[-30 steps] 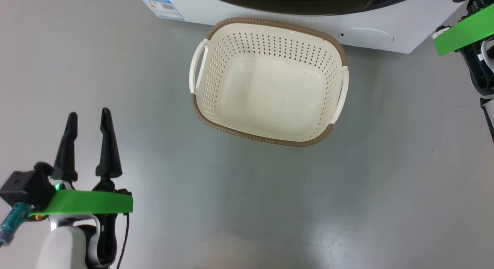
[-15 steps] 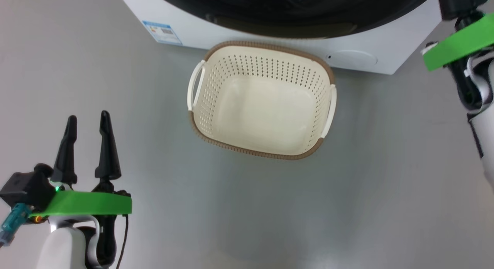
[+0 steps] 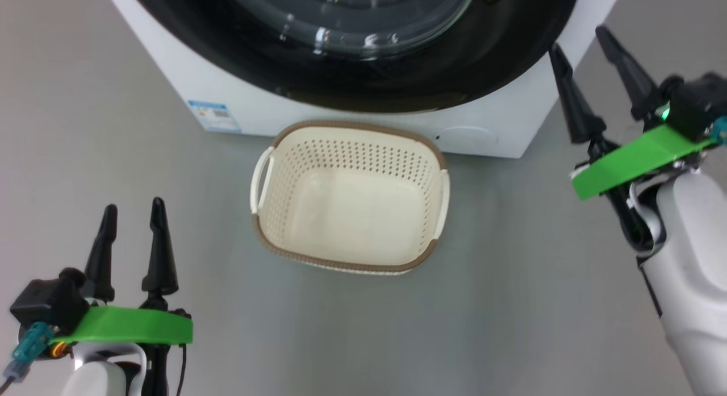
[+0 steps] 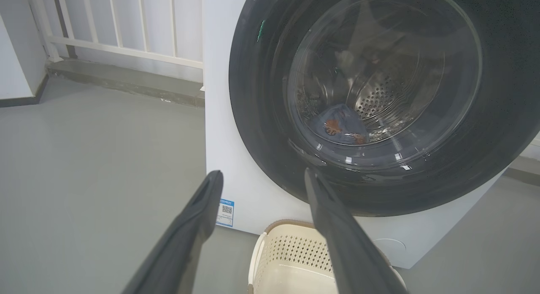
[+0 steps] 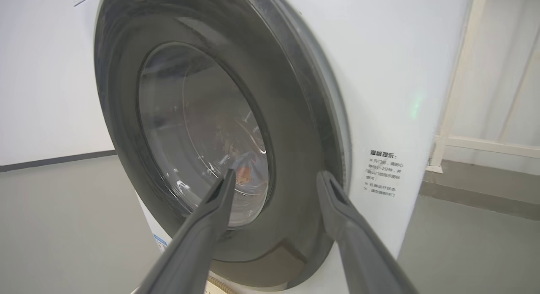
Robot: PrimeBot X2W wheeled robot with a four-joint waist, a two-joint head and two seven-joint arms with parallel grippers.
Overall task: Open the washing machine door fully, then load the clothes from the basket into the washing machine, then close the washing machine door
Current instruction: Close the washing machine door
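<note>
The washing machine [image 3: 170, 78] stands at the top of the head view with its glossy black washing machine door [image 3: 352, 55] shut against its front. Through the glass, light blue clothes [image 4: 339, 127] with orange patches lie in the steel drum; the right wrist view also shows the clothes [image 5: 247, 173]. The cream basket [image 3: 352, 126] sits on the floor just before the machine, with nothing in it. My left gripper [image 3: 134, 205] hovers open at the lower left, well short of the basket. My right gripper [image 3: 577, 38] is open beside the door's right edge [image 5: 295, 117], holding nothing.
Grey floor spreads to the left, right and front of the basket. A white railing [image 4: 126, 24] on a low step runs behind the machine's left side, and more railing [image 5: 485, 142] stands past its right side. A blue label sticker [image 3: 214, 115] marks the machine's lower left front.
The head camera has tilted up, so more of the machine and door shows. My right arm has come further into that view, its fingers now visible and spread apart. The left arm has risen slightly.
</note>
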